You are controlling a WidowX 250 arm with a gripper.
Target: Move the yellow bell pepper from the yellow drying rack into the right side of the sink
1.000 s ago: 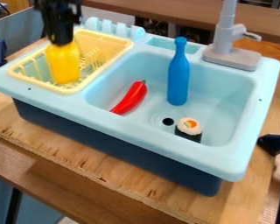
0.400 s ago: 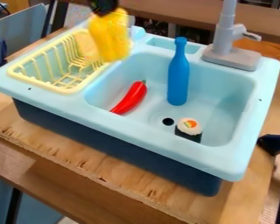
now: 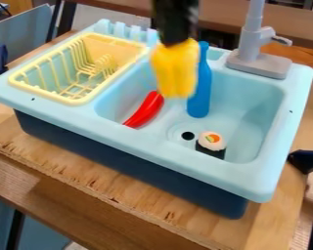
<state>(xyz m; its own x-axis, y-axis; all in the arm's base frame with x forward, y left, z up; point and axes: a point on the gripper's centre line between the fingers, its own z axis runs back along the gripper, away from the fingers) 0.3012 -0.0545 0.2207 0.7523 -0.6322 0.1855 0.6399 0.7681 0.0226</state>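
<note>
The black gripper (image 3: 175,43) hangs over the back left part of the sink basin, shut on the top of a yellow object (image 3: 175,71), which looks blurred and hangs upright beneath it. That object partly covers the blue bottle (image 3: 199,90), which stands in the basin just to its right. A red chili pepper (image 3: 145,110) lies at the basin's left side, below and left of the yellow object. Near the drain, a sushi piece (image 3: 212,142) with a white top and dark side sits on the basin floor.
The light blue sink (image 3: 152,145) has a yellow dish rack (image 3: 76,101) set in its left side. A grey faucet (image 3: 257,61) rises at the back right. A dark object (image 3: 305,161) stands at the right edge.
The gripper has lifted the yellow object out of the dish rack and carried it right, over the basin. Bottle, pepper and sushi piece have stayed put.
</note>
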